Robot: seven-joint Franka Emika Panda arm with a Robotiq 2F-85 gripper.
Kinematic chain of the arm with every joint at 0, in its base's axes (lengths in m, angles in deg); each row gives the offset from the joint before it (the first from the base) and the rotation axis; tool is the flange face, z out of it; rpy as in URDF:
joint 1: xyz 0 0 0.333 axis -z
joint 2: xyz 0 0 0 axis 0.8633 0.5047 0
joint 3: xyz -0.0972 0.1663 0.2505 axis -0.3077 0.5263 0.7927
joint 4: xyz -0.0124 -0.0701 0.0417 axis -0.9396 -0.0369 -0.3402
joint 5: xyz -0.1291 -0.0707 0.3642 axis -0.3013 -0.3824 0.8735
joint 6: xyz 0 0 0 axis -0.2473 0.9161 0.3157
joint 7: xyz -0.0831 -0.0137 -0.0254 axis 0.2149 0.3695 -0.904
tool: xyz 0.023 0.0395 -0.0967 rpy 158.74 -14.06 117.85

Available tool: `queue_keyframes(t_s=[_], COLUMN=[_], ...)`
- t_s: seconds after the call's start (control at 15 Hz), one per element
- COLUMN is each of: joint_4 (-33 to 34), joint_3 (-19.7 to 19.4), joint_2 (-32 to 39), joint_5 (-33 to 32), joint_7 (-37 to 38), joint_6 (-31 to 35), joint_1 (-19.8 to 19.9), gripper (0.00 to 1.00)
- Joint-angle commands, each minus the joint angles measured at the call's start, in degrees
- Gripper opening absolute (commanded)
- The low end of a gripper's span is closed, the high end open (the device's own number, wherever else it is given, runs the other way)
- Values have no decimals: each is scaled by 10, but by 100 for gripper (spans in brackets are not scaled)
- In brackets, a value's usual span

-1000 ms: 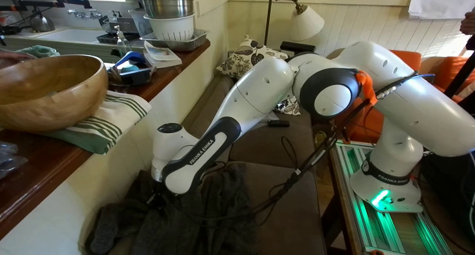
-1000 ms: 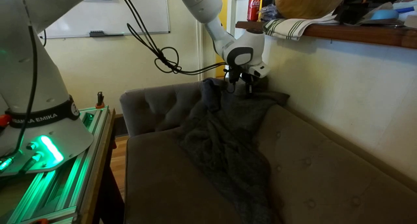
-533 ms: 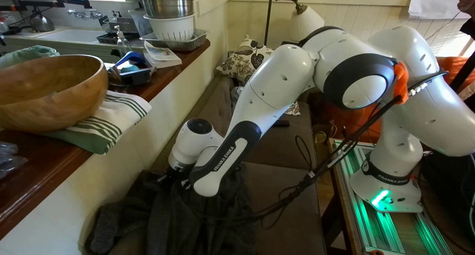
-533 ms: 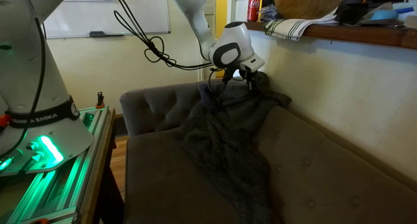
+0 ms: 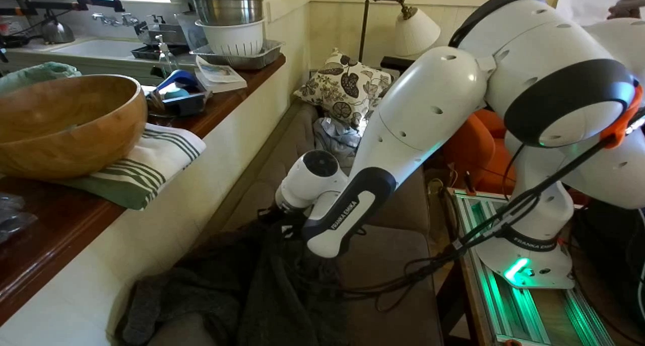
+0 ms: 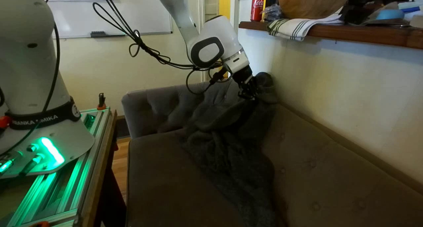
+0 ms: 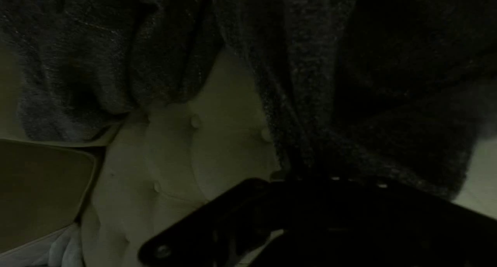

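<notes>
In the dim wrist view, the black gripper enters from the bottom edge, its jaws pressed together on a gathered pinch of dark grey cloth; folds fan out from there over the couch, whose buttoned, tufted surface shows beside them. In an exterior view, a slack fold drapes from the gripper, more cloth heaps just beside it against the wall, and the rest trails down across the seat. The grip looks made and a small part drawn up — the bulk lies rumpled on the couch, neither raised nor smoothed. Here the wrist tilts, so the gripper slants downward. In an exterior view, the arm stretches across the couch, forearm sloping down to a low wrist — well apart from the wooden bowl on the counter.
</notes>
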Motion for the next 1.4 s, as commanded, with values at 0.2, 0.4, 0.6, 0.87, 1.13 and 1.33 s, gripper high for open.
queue_keyframes(t_s=[0.2, 0.4, 0.6, 0.87, 1.13, 1.33], joint_4=[20, -27, -112, -220, -302, -354], joint_3=[4, -18, -48, -121, -241, -363], joint_2=[13, 7, -13, -35, -63, -76], joint_5=[-1, 16, 41, 76, 104, 124], joint_7=[0, 14, 34, 46, 43, 37], joint_6=[-8, -10, 17, 41, 45, 40], joint_1=[5, 14, 22, 13, -18, -61], gripper=[1, 1, 1, 1, 1, 1])
